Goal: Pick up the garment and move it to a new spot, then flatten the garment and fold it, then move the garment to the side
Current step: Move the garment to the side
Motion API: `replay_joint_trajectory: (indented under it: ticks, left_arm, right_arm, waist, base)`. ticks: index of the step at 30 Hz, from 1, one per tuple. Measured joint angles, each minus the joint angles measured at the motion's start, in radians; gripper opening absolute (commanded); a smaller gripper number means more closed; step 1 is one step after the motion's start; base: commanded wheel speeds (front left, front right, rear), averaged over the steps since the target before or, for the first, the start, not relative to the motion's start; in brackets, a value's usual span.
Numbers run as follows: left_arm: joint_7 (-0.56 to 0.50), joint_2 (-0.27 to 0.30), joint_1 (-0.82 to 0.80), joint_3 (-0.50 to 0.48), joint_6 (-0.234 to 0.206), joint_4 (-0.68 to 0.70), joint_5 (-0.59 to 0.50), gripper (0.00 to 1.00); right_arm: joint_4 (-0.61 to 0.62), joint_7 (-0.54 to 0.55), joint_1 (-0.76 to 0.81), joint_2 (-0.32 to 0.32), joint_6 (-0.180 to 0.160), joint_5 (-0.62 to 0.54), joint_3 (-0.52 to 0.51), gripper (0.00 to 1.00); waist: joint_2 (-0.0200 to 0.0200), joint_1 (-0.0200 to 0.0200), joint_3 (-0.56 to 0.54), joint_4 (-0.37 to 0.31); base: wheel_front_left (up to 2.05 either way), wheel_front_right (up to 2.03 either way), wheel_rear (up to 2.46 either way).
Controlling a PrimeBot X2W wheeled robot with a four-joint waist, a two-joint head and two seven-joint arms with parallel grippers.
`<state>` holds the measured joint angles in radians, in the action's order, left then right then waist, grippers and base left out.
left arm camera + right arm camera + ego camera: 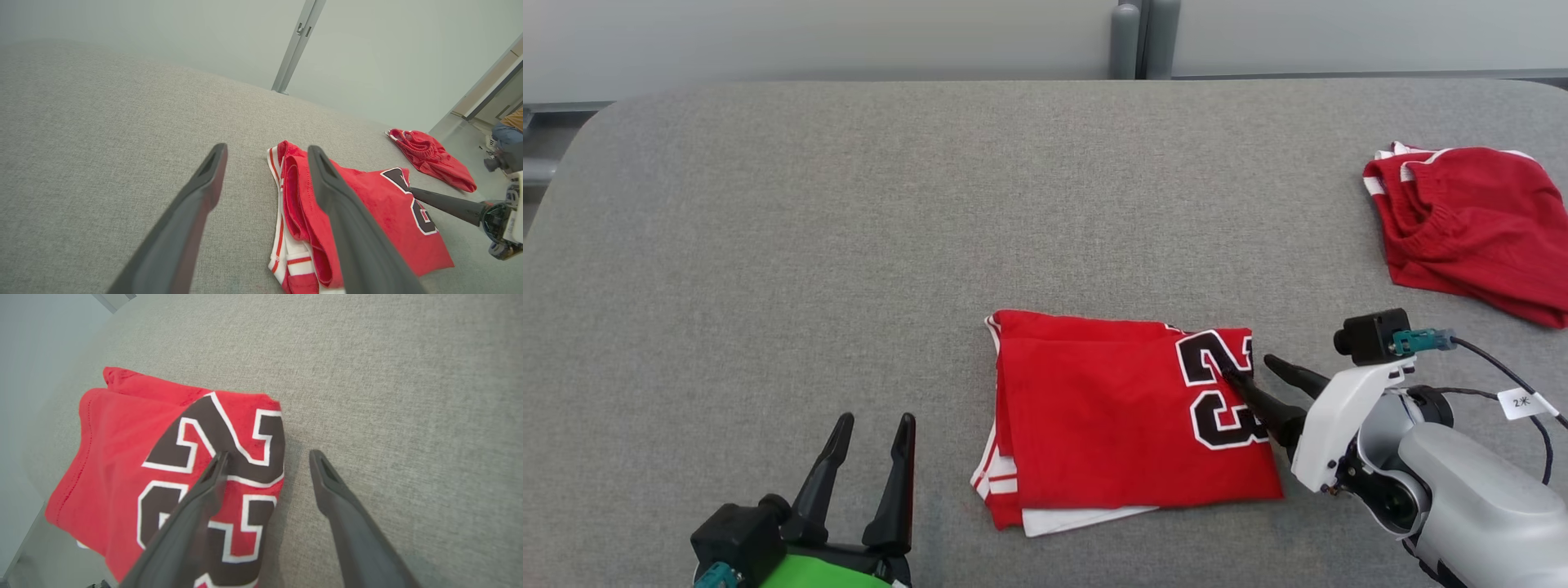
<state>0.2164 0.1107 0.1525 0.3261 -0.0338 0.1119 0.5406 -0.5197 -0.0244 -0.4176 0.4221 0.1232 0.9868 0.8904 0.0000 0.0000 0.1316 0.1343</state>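
Observation:
The garment (1111, 416) is a red jersey with a black and white number, lying folded into a rectangle on the grey table (809, 245) at centre front. My right gripper (1248, 366) is open at the jersey's right edge. In the right wrist view one finger rests over the number on the garment (122, 457) and the other is over bare table, the right gripper (269, 454) straddling the edge. My left gripper (876, 420) is open and holds nothing, near the front edge to the left of the jersey. In its wrist view, the left gripper (267, 148) points past the garment (380, 212).
A second red garment with an elastic waistband (1470, 229) lies crumpled at the table's far right. A grey post (1135, 41) stands behind the table's back edge. Part of a person (508, 130) is at the far right of the left wrist view.

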Motion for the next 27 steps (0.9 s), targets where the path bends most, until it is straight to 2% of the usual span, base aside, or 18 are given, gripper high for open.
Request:
replay_joint_trajectory:
  ticks: [8,9,10,11,12,27]
  left_arm:
    - [0.0,0.0,-0.008,-0.005,0.004,-0.007,0.0,1.0]
    - [0.0,-0.001,-0.008,-0.005,0.004,-0.007,0.0,1.0]
    - [0.0,-0.001,-0.008,-0.005,0.004,-0.007,0.0,1.0]
    - [0.0,-0.001,-0.008,-0.005,0.004,-0.007,0.0,1.0]
    - [0.0,-0.001,-0.008,-0.005,0.004,-0.008,0.0,1.0]
    - [0.004,-0.002,-0.008,-0.01,0.004,-0.019,0.0,1.0]
  right_arm:
    - [0.005,0.033,0.0,0.005,0.0,0.031,0.021,1.0]
    - [0.006,0.036,0.0,0.004,0.0,0.037,0.022,0.97]
    - [0.008,0.039,0.0,0.004,0.0,0.046,0.022,0.46]
    - [0.01,0.039,0.0,0.004,0.0,0.057,0.022,0.18]
    - [0.014,0.04,0.0,0.003,0.0,0.065,0.022,0.0]
    - [0.027,0.016,-0.018,0.054,0.0,0.088,-0.02,0.0]
  waist:
    - [0.0,0.0,0.011,0.031]
    - [0.0,0.0,0.012,0.032]
    - [0.0,0.0,0.013,0.033]
    - [0.0,0.0,0.013,0.034]
    - [0.0,0.0,0.013,0.035]
    - [0.0,0.0,0.009,0.022]
  base:
    - [0.0,0.0,0.0]
    - [0.0,0.0,0.0]
    - [0.0,0.0,0.0]
    - [0.0,0.0,0.0]
    - [0.0,0.0,0.0]
    - [0.0,0.0,0.0]
